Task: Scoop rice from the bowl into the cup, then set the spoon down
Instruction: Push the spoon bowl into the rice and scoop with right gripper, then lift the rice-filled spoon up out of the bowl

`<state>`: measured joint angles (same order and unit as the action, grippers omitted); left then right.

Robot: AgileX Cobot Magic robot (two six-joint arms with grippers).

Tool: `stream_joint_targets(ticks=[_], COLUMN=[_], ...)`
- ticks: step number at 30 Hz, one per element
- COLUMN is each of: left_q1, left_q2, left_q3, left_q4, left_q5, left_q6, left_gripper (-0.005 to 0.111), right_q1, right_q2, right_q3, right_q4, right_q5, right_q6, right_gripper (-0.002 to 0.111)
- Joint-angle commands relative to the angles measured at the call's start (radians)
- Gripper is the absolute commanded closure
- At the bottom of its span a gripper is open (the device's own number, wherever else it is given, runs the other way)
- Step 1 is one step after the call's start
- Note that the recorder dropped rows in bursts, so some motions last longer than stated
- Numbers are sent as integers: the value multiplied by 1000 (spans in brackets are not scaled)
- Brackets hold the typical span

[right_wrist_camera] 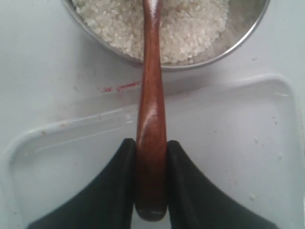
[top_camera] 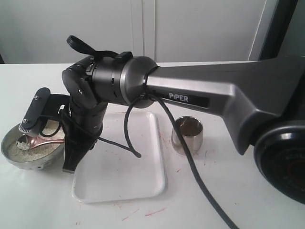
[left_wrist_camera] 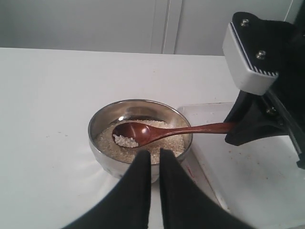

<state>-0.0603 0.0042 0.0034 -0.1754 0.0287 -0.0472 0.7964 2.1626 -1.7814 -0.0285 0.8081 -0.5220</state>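
The metal bowl (top_camera: 14,160) stands at the table's left, with a bed of white rice (top_camera: 40,150) in it. My right gripper (top_camera: 64,141) reaches across the tray and is shut on the handle end of the wooden spoon (top_camera: 40,140). The spoon's oval head (left_wrist_camera: 136,133) sits over the rice and carries a small clump of grains. In the right wrist view both jaws press on the spoon's handle (right_wrist_camera: 150,109). The steel cup (top_camera: 188,134) stands right of the tray, apart from both grippers. My left gripper (left_wrist_camera: 155,153) is shut on nothing, well back from the bowl (left_wrist_camera: 102,121).
A white tray (top_camera: 138,183) lies between bowl and cup, under the right arm's wrist. A black cable (top_camera: 190,167) hangs from that arm across the tray and down past the cup. Red marks dot the white table (top_camera: 143,212).
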Motion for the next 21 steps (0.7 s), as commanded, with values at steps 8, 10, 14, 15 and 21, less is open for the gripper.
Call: stream_joint_targets(ticks=[8, 10, 14, 15, 21], left_q1=[-2, -2, -2, -2, -2], left_q2=[-4, -4, -4, -4, -4], left_q3=[-3, -3, -3, -3, -3], left_q4=[-9, -9, -9, -9, -9], left_q5=[-5, -5, -5, -5, -5], left_q6=[-2, -2, -2, -2, -2], left_gripper=[92, 92, 92, 92, 92], right_q1=[-87, -92, -93, -93, -93], right_q2=[-17, -18, -23, -26, -54], right_q3=[-3, -3, -3, -3, -3], right_q4=[163, 215, 268, 268, 275], right_q5=[46, 46, 49, 49, 58], right_q6=[-41, -78, -110, -110, -110], right_gripper=[108, 108, 108, 108, 108])
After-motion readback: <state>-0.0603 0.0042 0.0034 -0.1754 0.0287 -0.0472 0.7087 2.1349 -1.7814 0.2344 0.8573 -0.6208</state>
